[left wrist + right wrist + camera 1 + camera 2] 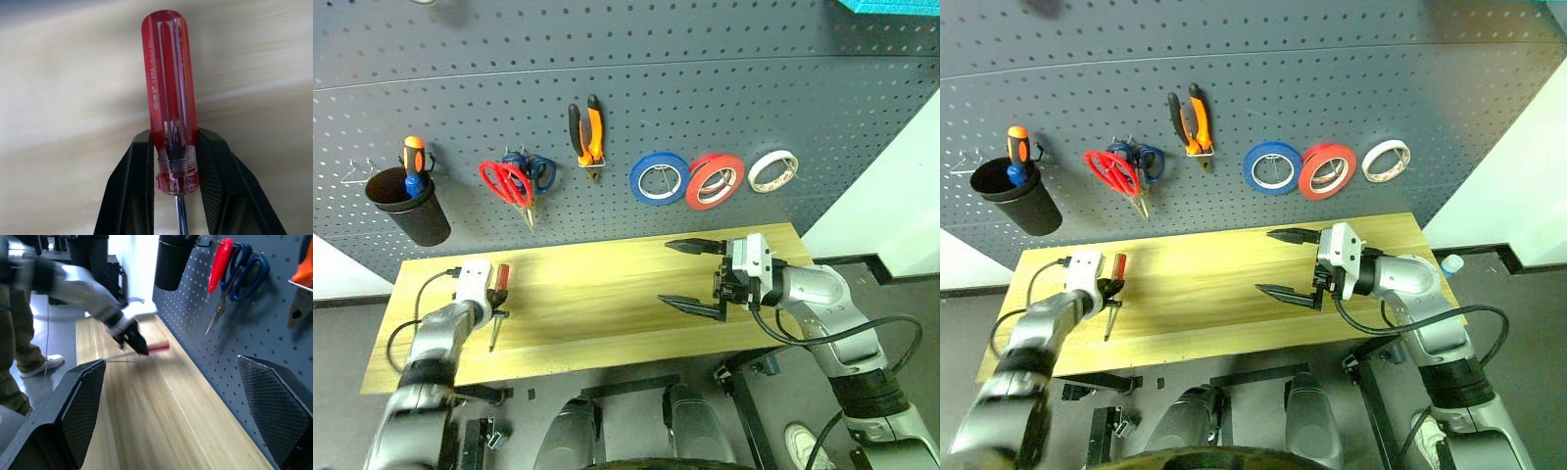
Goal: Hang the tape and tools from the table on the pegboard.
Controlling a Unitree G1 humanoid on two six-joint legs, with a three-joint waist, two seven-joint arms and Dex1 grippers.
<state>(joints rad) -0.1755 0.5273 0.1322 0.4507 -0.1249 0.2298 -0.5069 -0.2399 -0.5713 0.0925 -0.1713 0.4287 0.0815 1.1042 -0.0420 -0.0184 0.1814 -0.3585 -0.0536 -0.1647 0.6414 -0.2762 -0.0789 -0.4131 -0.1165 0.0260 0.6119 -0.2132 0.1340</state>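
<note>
Red plastic filled the gap between the left gripper's (177, 161) jaws: they were clamped on the screwdriver (500, 294) low on its handle, near the collar where the steel shaft began, so the handle stuck out past the fingertips and the shaft trailed back under the wrist. That put the tool at the lower left of the head view, at the near left part of the table (607, 304); whether its tip touched the wood was hard to tell through the blur. A grip near the collar probably left the long handle free to be led to a holder. On the pegboard (607, 88) across the top of the frame hung the red scissors (506, 183), the pliers (587, 132) and the red tape (714, 181), so the screwdriver looked like the last piece to go up. The cup (406, 206) at upper left seemed the likely spot. At right centre the right gripper (690, 276) stood wide open and empty, pointing left over the table.
</note>
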